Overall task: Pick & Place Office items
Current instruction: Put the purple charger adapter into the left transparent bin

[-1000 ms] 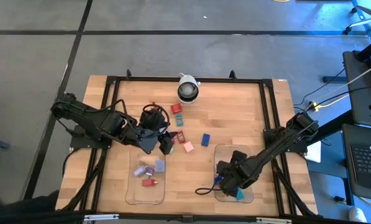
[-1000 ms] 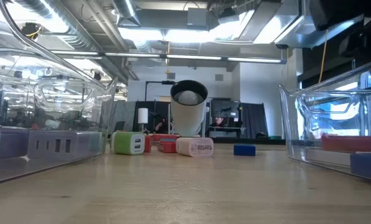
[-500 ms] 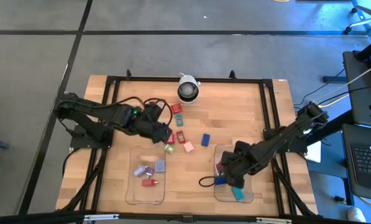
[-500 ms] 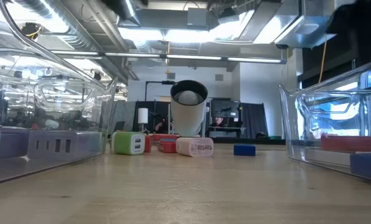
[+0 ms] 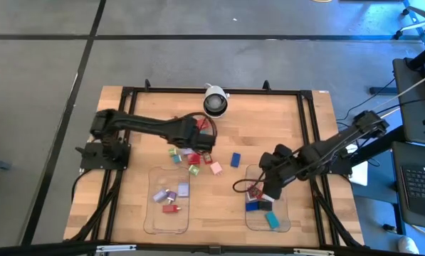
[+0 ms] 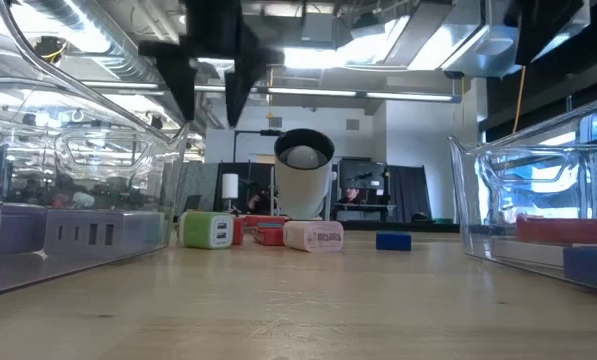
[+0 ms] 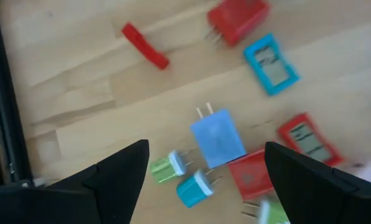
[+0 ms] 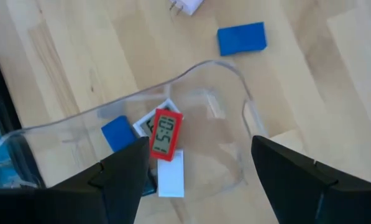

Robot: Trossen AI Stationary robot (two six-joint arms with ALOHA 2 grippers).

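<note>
since the earlier frame both arms have shifted: the left gripper (image 5: 203,141) has turned and come down near the middle of the high view, and the right gripper (image 5: 269,186) has risen from the lower part of the right tray (image 5: 287,226) to that tray's upper edge.

starting at the left of the high view, we see the left tray in the lower left of the table (image 5: 269,117), holding lilac and red items (image 5: 171,198). just right of it and higher, the left gripper hangs over the loose cluster of office items (image 5: 194,158) at the centre of the frame, its fingers (image 7: 120,171) spread wide with nothing between them. in the left wrist view a blue plug block (image 7: 218,138) lies on bare wood in the gap, with small green (image 7: 166,168) and teal (image 7: 193,188) plugs just beside it and red blocks (image 7: 240,18) around.

above centre stands the white-and-black camera dome (image 5: 214,102). a lone blue block (image 5: 235,159) lies right of the cluster.

farther right, the right gripper hovers over the right tray, fingers (image 8: 120,174) released and empty. in the right wrist view a red clock-faced piece (image 8: 166,134) rests inside that tray on white and blue pieces (image 8: 118,132).
</note>
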